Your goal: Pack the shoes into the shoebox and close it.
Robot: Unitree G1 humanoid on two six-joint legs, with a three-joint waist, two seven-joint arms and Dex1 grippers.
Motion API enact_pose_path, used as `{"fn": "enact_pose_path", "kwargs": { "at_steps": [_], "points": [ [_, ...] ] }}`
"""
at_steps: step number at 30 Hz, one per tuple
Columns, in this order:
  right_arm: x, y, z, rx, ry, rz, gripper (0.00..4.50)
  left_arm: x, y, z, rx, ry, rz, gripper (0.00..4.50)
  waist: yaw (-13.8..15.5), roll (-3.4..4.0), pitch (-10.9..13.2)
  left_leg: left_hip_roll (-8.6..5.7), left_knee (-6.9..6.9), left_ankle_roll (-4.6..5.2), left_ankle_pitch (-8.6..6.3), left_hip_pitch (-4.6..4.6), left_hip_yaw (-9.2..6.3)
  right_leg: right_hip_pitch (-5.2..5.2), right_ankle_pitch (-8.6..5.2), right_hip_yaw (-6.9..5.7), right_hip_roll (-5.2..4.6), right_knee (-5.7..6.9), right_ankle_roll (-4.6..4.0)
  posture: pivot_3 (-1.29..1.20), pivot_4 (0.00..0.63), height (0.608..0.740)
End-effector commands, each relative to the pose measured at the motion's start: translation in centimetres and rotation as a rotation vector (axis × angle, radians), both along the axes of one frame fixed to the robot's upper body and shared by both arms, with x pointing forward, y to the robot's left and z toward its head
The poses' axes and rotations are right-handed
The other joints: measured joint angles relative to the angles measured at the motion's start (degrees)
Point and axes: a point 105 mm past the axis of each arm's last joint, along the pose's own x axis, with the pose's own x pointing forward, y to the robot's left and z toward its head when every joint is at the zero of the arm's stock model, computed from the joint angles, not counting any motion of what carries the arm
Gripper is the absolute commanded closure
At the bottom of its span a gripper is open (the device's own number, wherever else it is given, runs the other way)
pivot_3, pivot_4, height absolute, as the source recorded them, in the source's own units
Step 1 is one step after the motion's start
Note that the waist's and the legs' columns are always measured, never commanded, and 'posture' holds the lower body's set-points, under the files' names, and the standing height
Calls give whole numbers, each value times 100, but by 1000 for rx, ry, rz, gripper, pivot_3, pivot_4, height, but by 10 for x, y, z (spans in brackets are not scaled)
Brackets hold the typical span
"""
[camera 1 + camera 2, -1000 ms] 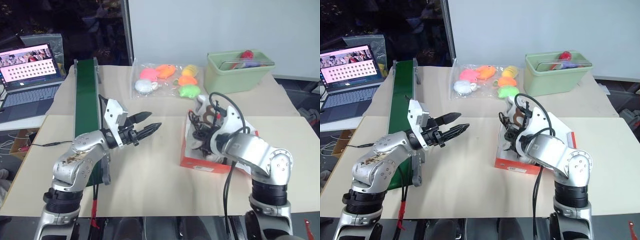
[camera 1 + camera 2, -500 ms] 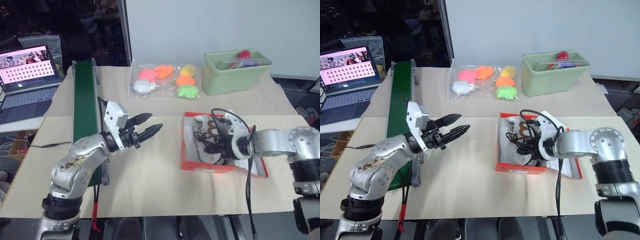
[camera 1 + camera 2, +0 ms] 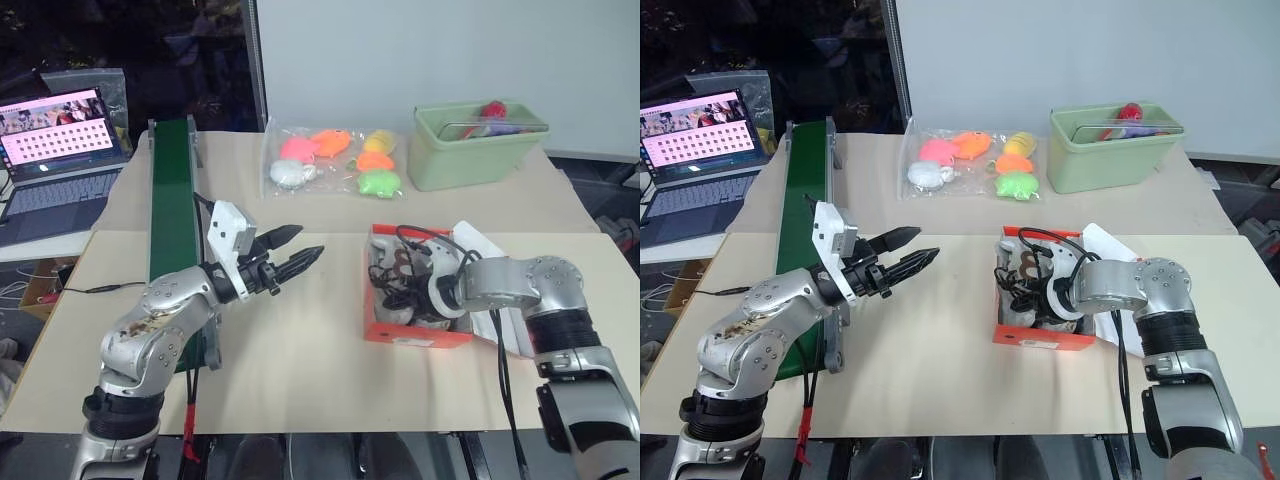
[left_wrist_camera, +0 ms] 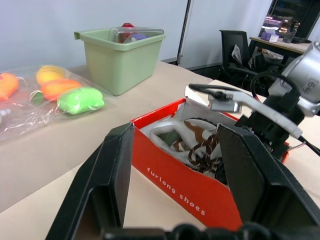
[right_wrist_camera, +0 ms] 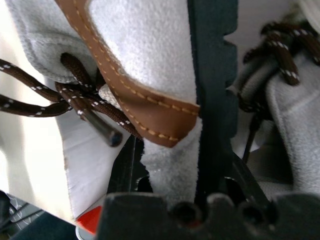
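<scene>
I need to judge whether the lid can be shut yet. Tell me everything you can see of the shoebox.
The shoebox is orange-red cardboard with white lettering on its side, standing open on the table's right half. Its inside is white, with white paper rising at the far right corner. The shoes, pale with brown laces and trim, lie inside, laces heaped above the rim. The right gripper reaches down into it among them.

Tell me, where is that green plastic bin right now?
In the left eye view the green bin stands at the table's far right corner, right of the clear bag of colourful toys and beyond the orange shoebox.
</scene>
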Motion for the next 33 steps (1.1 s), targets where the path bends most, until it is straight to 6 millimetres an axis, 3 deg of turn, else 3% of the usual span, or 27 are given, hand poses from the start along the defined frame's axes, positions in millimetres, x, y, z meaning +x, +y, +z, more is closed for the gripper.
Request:
{"fn": "enact_pose_path", "kwargs": {
  "at_steps": [1,4,6,15,19,22,24,26,29,33],
  "points": [
    [8,2,18,42,-69,-43,1547,-3,1,14,-9,-58,-5,1638,-9,0,0,0,0,0,0,0,0,0,0,0,0,1,0,0,150,729],
    [9,-2,23,9,-92,-42,496,-4,0,15,-11,-60,-8,1638,2,0,0,0,0,0,0,0,0,0,0,0,0,0,0,0,150,729],
    [11,-4,31,-4,-126,-45,40,-4,-1,15,-11,-63,-11,1638,9,0,0,0,0,0,0,-2,0,0,0,0,-1,-1,0,0,150,729],
    [19,-12,100,-16,-395,-39,40,-1,-3,13,1,-66,-30,1638,15,0,0,0,-4,0,0,-2,-1,-2,-1,-1,1,-3,0,0,150,729],
    [6,-8,118,-12,-544,19,40,-2,-4,7,22,-75,-40,1638,15,0,0,0,-4,2,-1,-6,-1,-4,-1,0,1,-5,1,0,150,729],
    [1,-18,117,62,-627,-99,772,-3,-2,3,32,-80,-31,1638,44,-1,-1,0,-3,4,-3,-8,-3,-2,-2,-3,0,-9,3,0,150,729],
    [-4,-38,118,-13,-755,-132,1512,-3,-1,2,47,-96,-24,1638,81,-1,-1,-1,0,4,-3,-11,-8,4,-2,-4,0,-17,3,0,150,729],
    [-23,-58,119,-128,-869,-50,2119,-4,1,2,53,-102,-24,1638,106,4,-1,-4,6,4,-3,-20,-8,0,-2,-3,-2,-17,5,0,150,729],
    [-55,-112,118,-193,-924,-100,3218,-4,3,-2,62,-92,-43,1638,215,11,-3,-13,5,5,-3,-33,-23,2,-11,-5,-7,-27,20,0,150,729],
    [-86,-128,116,-198,-927,-18,4451,-6,-1,-8,88,-79,-107,1638,141,13,-7,-13,8,7,-5,-5,-22,27,-10,7,2,-28,18,0,150,729]
  ]
}}
